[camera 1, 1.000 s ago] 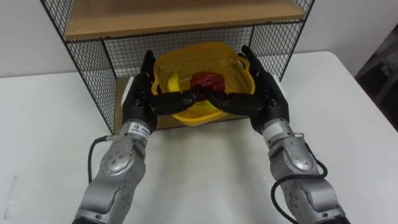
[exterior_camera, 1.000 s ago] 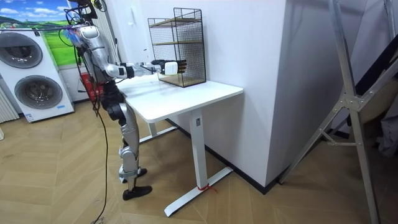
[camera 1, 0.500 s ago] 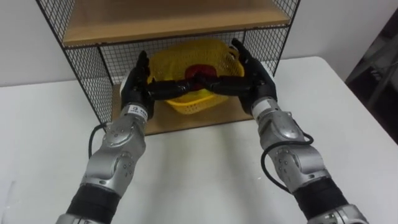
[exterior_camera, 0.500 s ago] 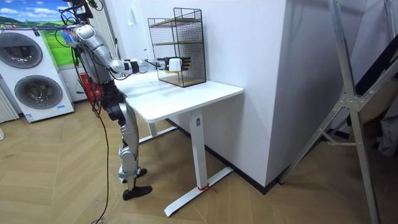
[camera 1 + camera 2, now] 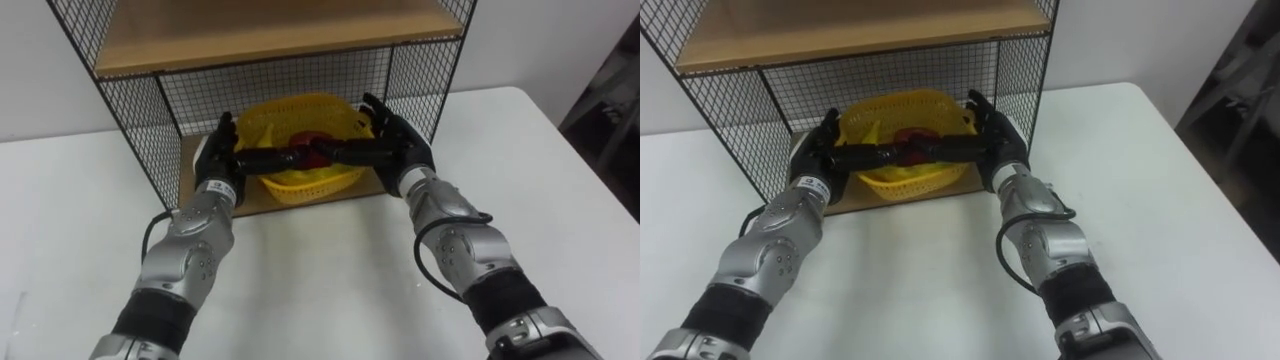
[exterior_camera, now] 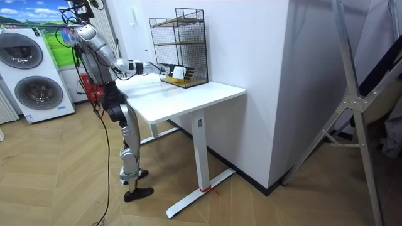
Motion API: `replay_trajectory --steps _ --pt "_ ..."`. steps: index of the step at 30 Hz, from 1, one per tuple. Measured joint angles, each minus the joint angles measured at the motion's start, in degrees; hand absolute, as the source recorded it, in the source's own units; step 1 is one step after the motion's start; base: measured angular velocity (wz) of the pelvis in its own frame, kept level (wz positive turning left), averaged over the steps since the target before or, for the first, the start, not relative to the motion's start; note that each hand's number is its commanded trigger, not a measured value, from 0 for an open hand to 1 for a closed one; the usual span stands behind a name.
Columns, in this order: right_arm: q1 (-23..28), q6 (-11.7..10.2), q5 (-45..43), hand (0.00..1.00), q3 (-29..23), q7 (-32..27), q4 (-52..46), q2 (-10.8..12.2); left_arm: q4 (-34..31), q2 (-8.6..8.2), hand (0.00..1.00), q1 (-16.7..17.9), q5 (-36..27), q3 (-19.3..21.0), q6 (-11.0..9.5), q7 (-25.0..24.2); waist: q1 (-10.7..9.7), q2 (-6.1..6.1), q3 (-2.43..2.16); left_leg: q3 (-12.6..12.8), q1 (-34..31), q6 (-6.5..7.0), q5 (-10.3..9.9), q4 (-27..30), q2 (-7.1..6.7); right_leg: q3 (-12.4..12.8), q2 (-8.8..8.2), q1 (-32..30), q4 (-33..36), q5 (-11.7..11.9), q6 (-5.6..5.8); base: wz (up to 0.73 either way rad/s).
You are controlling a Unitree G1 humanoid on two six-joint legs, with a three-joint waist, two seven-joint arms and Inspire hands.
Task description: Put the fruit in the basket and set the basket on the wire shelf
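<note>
A yellow mesh basket (image 5: 300,184) sits in the lower level of the black wire shelf (image 5: 130,100), on its wooden bottom board (image 5: 262,203). Inside it lie a dark red fruit (image 5: 306,142) and a yellow banana (image 5: 258,134). My left hand (image 5: 217,160) presses the basket's left side with straight fingers. My right hand (image 5: 396,146) does the same on the right side. Both thumbs reach across the front rim and nearly meet. In the room view I stand at the table's end with both arms stretched into the shelf (image 6: 179,47).
The shelf stands at the back of a white table (image 5: 320,270). A wooden upper board (image 5: 270,30) spans the shelf just above the basket. Mesh walls close in on both sides of my hands. Washing machines (image 6: 31,75) stand behind me.
Both arms have reached further forward, carrying the basket from the shelf's front edge deeper into the lower level. The head view has shifted with the reach.
</note>
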Motion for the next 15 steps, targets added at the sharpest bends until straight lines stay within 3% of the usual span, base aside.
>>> replay_trajectory --steps 10,15 --pt "0.0 1.3 0.0 0.0 0.0 -0.1 0.0 -0.1 0.0 0.36 0.0 0.0 -0.1 0.0 1.4 0.1 -0.1 -0.15 -0.1 0.0 0.8 -0.06 0.1 0.0 0.01 -0.1 -0.15 0.7 0.0 0.0 -0.01 0.0" --pt "0.0 1.3 -0.1 0.0 0.0 0.5 0.0 -0.5 0.0 0.36 0.0 0.0 0.3 0.0 1.9 0.6 -0.1 -0.16 -0.48 0.0 0.8 -0.08 0.2 0.0 0.01 -0.1 -0.12 0.9 0.0 0.1 -0.09 0.0"
